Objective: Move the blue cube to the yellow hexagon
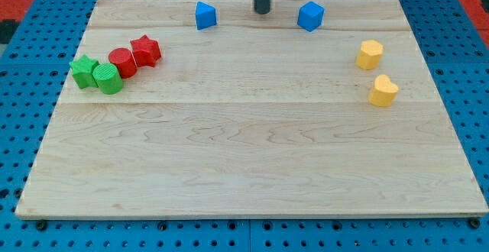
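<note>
The blue cube (310, 15) sits near the view's top, right of centre, on the wooden board (252, 153). The yellow hexagon (370, 54) lies at the view's right, below and right of the cube, well apart from it. My tip (262, 11) comes down from the view's top edge and stands on the board to the left of the blue cube, with a gap between them. A second blue block (205, 14), wedge-like in shape, lies left of the tip.
A yellow heart-like block (383, 91) lies just below the hexagon. At the view's left a red star (145, 50), a red cylinder (121, 62), a green cylinder (108, 78) and a green star (84, 70) cluster together. Blue pegboard surrounds the board.
</note>
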{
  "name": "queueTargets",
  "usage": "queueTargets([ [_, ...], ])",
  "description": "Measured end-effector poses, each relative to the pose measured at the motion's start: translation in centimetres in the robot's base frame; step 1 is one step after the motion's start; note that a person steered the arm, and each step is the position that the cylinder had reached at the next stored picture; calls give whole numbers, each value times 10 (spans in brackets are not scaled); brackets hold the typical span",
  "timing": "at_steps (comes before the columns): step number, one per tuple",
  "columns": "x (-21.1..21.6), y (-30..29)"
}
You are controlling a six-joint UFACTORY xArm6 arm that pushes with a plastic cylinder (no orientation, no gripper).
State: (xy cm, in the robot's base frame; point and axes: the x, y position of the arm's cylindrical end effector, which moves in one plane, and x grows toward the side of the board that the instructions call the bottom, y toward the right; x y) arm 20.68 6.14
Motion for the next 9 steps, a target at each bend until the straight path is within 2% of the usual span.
queueTargets([
  [1,2,66],
  [3,129,58],
  [4,95,22],
  [5,81,-18],
  [6,104,-69],
  [7,144,18],
  [8,150,76],
  [9,121,31],
])
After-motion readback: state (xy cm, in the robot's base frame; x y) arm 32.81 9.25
